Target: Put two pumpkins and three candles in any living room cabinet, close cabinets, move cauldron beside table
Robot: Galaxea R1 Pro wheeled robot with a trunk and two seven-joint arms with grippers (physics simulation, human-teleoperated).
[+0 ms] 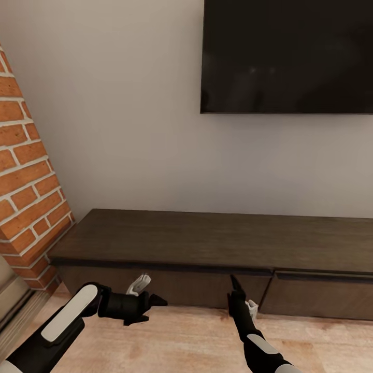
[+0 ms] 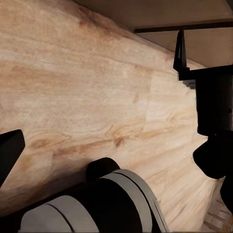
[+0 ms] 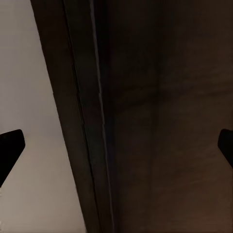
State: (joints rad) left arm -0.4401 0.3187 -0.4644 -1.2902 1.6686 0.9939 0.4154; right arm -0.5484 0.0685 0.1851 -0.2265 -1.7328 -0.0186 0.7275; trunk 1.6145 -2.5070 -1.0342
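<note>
Left arm (image 1: 62,324) is reaching forward low over the floor (image 1: 197,336), forearm white-and-black, left tool (image 1: 155,300) pointing sideways toward the right arm. Left tool is open: head view shows two dark tips spread apart, left wrist view shows one finger (image 2: 9,155) at the frame edge.

Right arm (image 1: 259,342) is angling up and forward, right tool (image 1: 234,284) pointing up at the cabinet (image 1: 207,238), tip just below the top's front lip, at the left drawer front (image 1: 171,285) near the seam with the right drawer front (image 1: 321,295). In the right wrist view both fingers (image 3: 9,150) are sitting at opposite frame edges, spread wide, nothing between them; tool is open. Whether the tip is touching the drawer front isn't clear.

Cabinet is sitting directly ahead of both tools: long, low, dark-brown wood, flat matte top, two wide handleless fronts. Both drawers are looking closed, so contents are hidden. Right wrist view is looking along the dark wood edge (image 3: 92,121) with a pale wall (image 3: 29,73) beside it.

Left wrist view is showing the right tool (image 2: 180,51) in profile above light-grained wood floor (image 2: 73,87).

Beyond the cabinet: grey wall (image 1: 129,129), black TV (image 1: 287,54) above the right tool, red brick column (image 1: 26,171) off beyond the left tool.
</note>
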